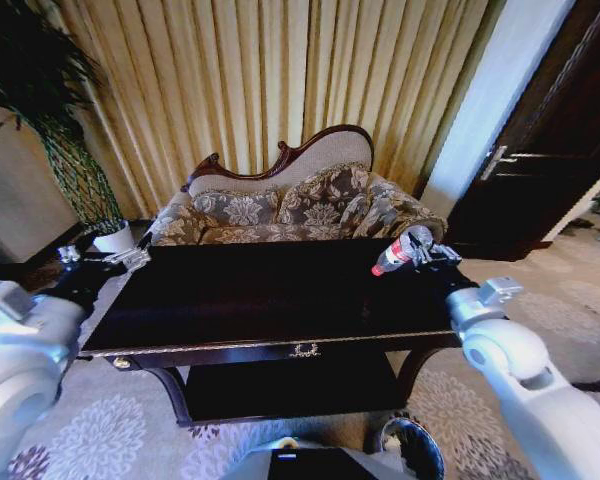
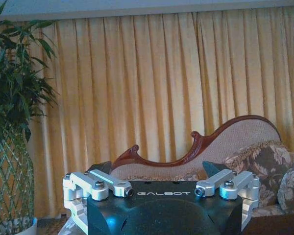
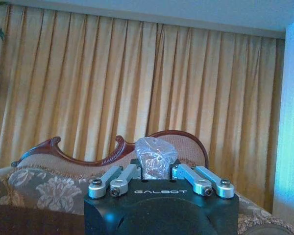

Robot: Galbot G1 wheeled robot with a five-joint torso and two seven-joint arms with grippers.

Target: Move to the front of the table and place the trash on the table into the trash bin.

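The dark glossy table (image 1: 250,295) with gold trim stands straight in front of me. My right gripper (image 1: 427,256) hovers over the table's far right corner, shut on a small clear plastic bottle (image 1: 400,251) with a red label and cap. In the right wrist view the crinkled bottle (image 3: 156,157) sits between the closed jaws of that gripper (image 3: 156,169). At the table's far left corner my left gripper (image 1: 110,260) is open and empty, and the left wrist view shows its fingers (image 2: 157,169) spread wide. The dark round trash bin (image 1: 412,448) stands on the carpet below the table's front right.
A floral sofa (image 1: 290,205) with a carved wooden back stands right behind the table, before gold curtains. A white plant pot (image 1: 112,238) with a tall plant is at the back left. A dark door (image 1: 550,150) is at the right. Patterned carpet lies around the table.
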